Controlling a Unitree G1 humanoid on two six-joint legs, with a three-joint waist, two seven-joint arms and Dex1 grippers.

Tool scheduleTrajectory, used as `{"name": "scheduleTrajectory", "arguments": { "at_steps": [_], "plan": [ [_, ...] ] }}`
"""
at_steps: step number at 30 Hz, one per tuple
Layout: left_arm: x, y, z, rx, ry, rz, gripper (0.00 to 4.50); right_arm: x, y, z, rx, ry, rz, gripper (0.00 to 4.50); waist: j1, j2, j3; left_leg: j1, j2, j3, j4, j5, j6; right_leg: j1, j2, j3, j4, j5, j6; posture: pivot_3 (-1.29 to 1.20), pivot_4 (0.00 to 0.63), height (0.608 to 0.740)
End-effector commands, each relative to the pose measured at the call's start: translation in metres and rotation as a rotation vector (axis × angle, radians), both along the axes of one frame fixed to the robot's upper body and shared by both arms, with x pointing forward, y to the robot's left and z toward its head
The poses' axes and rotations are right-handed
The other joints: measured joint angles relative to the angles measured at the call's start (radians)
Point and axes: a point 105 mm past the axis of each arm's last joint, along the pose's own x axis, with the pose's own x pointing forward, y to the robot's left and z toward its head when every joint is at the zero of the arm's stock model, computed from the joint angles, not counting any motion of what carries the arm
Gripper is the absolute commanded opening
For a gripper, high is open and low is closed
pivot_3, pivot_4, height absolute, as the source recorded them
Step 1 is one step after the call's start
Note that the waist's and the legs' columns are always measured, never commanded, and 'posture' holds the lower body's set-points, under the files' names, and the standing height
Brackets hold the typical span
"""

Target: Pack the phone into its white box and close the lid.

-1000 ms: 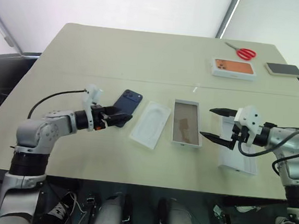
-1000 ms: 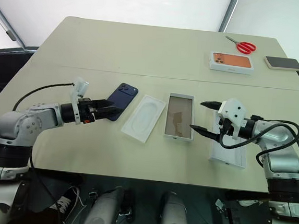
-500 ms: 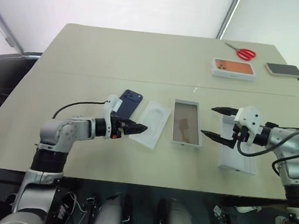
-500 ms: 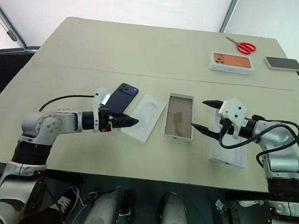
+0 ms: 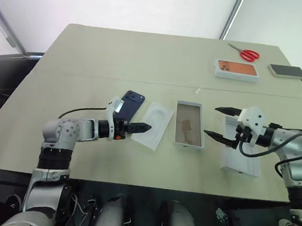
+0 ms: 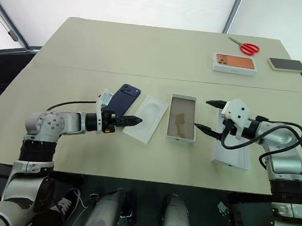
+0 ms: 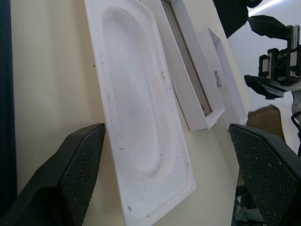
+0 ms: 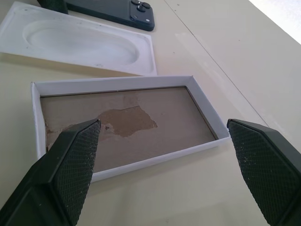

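The phone (image 6: 123,98) is laid back-up on the table (image 6: 145,54), its camera bump at the far corner, just beside the flat white insert (image 6: 146,118) and untouched by either arm. The white box (image 6: 181,124) is set open-side up between the insert and the lid (image 6: 232,152), its brownish floor bare, so that it is ready to take the phone; nothing is packed yet. The lid is parked at the right of the box, under the right arm, presumably kept near for closing afterward. The left gripper (image 6: 131,120) is held low over the near-left edge of the insert, pointing toward the box; in the left wrist view its fingers (image 7: 75,174) are seen spread apart with the insert's end lying between them, nothing pinched. This placement reads as a reach for the insert rather than the phone, though whether the insert is to be moved aside cannot be told. The right gripper (image 6: 210,117) is held level just beside the box's right wall, its jaws wide and empty, the box framed between its fingers (image 8: 70,160) in the right wrist view, probably posted there to steady the tray. Scissors (image 6: 245,46), an orange-picture box (image 6: 234,63) and a grey phone (image 6: 286,64) are left well apart at the far right, out of the working area.
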Motion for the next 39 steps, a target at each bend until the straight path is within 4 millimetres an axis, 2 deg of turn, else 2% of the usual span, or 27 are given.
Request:
{"name": "scheduleTrajectory", "arguments": {
  "at_steps": [1,6,15,22,26,28,31,34,39],
  "plan": [
    [-0.003,-0.002,-0.008,0.033,0.029,-0.001,2.6,0.002,0.003,0.013,0.009,-0.056,0.008,4.5,-0.002,0.0,0.0,0.0,0.0,0.0,0.0,0.0,0.0,0.0,0.0,0.0,0.0,0.0,0.0,0.0,0.15,0.738],
    [0.003,0.007,-0.016,0.063,0.06,0.041,0.02,0.003,0.002,0.014,0.005,-0.061,0.007,4.5,-0.003,0.0,0.0,0.0,0.0,0.0,0.0,0.0,0.0,0.0,0.0,0.0,0.0,0.0,0.0,0.0,0.15,0.738],
    [0.008,0.012,-0.004,-0.011,0.065,0.088,0.02,0.001,0.008,0.01,0.027,-0.03,0.021,4.5,-0.005,0.0,0.0,0.001,0.001,0.0,0.0,0.0,0.0,0.0,0.0,0.0,0.0,0.0,0.0,0.0,0.15,0.738],
    [0.023,0.028,0.025,-0.104,0.008,0.182,0.02,-0.021,0.05,-0.017,0.014,0.142,0.164,4.5,-0.004,0.0,0.0,0.0,0.001,0.0,0.0,0.0,0.0,0.0,-0.001,0.0,0.0,0.0,0.0,0.0,0.15,0.738],
    [0.025,0.031,0.032,-0.089,-0.019,0.188,0.02,-0.028,0.071,-0.028,-0.004,0.192,0.226,4.5,-0.001,0.0,0.0,0.0,0.001,0.0,0.0,0.0,-0.001,0.0,-0.001,0.0,0.0,0.0,0.0,0.0,0.15,0.738],
    [0.025,0.031,0.034,-0.087,-0.028,0.191,0.02,-0.029,0.071,-0.037,-0.067,0.197,0.236,4.5,-0.001,0.0,0.0,0.0,0.001,0.0,0.0,0.0,-0.001,0.0,-0.001,0.0,0.0,0.0,0.0,0.0,0.15,0.738],
    [0.025,0.029,0.035,-0.075,-0.049,0.189,0.02,-0.019,0.066,-0.044,-0.083,0.221,0.187,4.5,-0.002,-0.001,0.0,0.0,0.0,0.0,0.0,0.0,-0.001,0.0,0.0,0.0,0.0,0.0,0.0,0.0,0.15,0.738],
    [0.024,0.029,0.036,-0.074,-0.057,0.197,0.0,-0.018,0.061,-0.048,-0.126,0.227,0.19,3.18,-0.003,-0.001,0.0,0.0,0.0,0.0,0.0,0.0,-0.001,0.0,0.0,0.0,0.0,0.0,0.0,0.0,0.15,0.738],
    [0.023,0.03,0.041,-0.102,-0.053,0.21,0.0,-0.019,0.065,-0.049,-0.13,0.229,0.227,0.65,-0.003,-0.001,0.0,0.0,0.001,0.0,0.0,0.0,-0.001,0.0,0.001,0.0,0.0,0.0,0.0,0.0,0.15,0.738]
  ]
}}
